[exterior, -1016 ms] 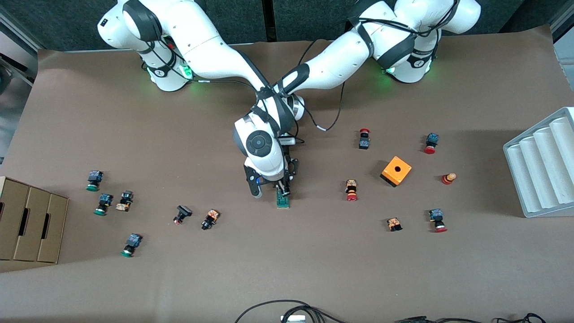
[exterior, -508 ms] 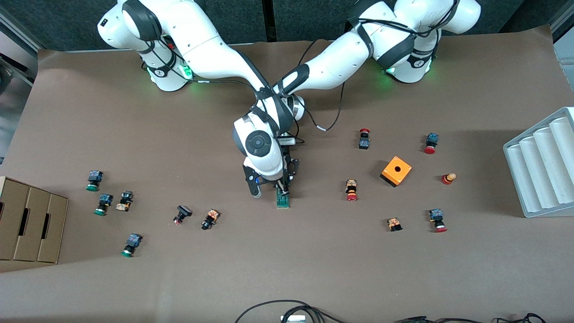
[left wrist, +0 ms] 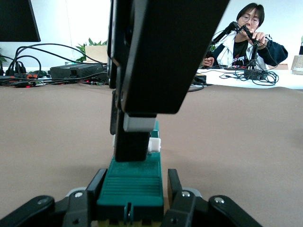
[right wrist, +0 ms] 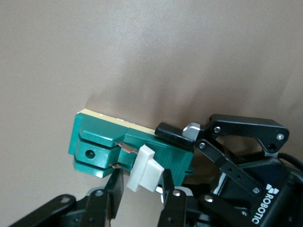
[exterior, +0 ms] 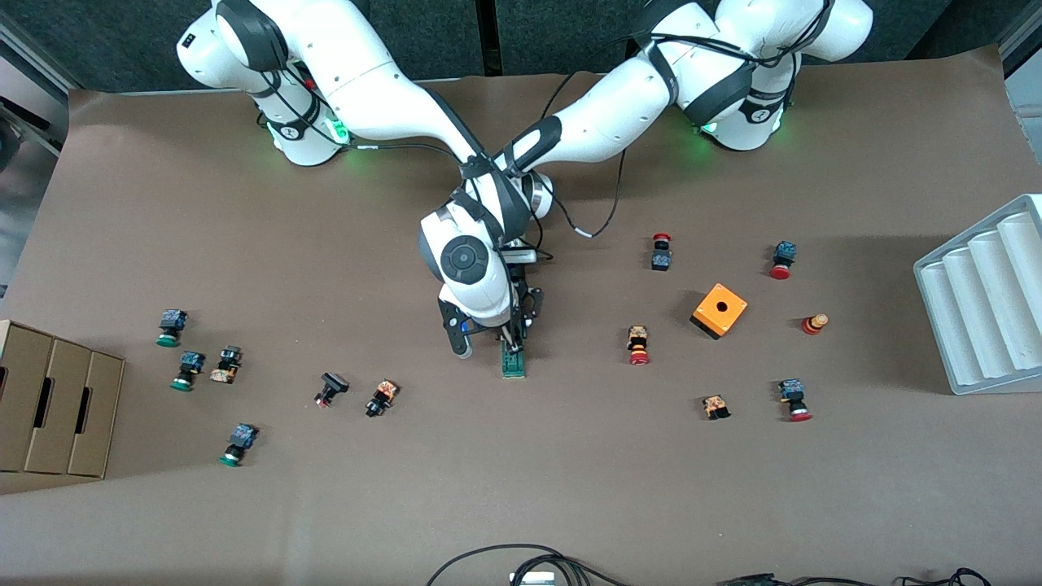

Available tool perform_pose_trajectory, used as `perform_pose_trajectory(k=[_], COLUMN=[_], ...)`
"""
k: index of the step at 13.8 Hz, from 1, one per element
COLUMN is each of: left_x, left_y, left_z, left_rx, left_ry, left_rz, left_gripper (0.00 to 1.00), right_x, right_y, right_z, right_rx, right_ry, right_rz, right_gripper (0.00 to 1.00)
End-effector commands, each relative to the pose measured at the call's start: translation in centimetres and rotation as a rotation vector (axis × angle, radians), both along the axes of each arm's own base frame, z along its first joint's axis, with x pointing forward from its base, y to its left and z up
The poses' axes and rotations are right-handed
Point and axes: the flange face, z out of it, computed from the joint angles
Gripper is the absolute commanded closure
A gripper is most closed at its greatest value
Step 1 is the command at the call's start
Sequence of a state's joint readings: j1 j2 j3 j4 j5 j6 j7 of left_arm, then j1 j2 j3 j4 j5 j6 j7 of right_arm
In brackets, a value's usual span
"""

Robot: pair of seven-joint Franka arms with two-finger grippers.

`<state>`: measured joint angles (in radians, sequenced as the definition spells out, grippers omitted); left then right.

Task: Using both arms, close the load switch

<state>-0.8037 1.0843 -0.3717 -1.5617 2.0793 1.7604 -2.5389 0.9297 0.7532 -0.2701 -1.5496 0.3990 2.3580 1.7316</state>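
The table [exterior: 570, 488] fills the front view, with the two arms crossing near its middle. A white ribbed tray [exterior: 985, 301] sits at the frame's right edge and a cardboard box [exterior: 57, 407] at its left edge. An orange cube [exterior: 720, 310] lies right of centre, with small push buttons scattered around it and in the lower left of the frame. The switch [exterior: 513, 363] lies on the table just below centre, under both grippers. The left gripper [left wrist: 133, 198] has its jaws pressed onto the sides of the green body at one end. The right gripper [right wrist: 140, 182] has its jaws either side of the white handle [right wrist: 144, 169], close to it; whether they pinch it cannot be told.
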Motion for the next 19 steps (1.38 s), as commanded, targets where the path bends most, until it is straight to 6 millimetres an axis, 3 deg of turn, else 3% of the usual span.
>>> perform_pose_trajectory(k=[1,10,19], left_x=[0.0,-0.3,-0.3], left_y=[-0.5,-0.7,-0.7], left_z=[-0.5,-0.4,-0.4], left_rx=[0.012,0.012,0.013], left_ry=[-0.011,-0.016,-0.016], left_rz=[-0.006,-0.011,-0.011], left_gripper=[0.42,0.42,0.42], right_x=[2.6,3.5,2.5], right_y=[-2.4,-2.8,-0.8], right_z=[0.7,1.7,2.4], right_rx=[0.0,0.012,0.034], right_ry=[-0.055,-0.052,-0.054], right_rz=[-0.01,-0.026,-0.031], right_gripper=[0.61,0.75,0.75])
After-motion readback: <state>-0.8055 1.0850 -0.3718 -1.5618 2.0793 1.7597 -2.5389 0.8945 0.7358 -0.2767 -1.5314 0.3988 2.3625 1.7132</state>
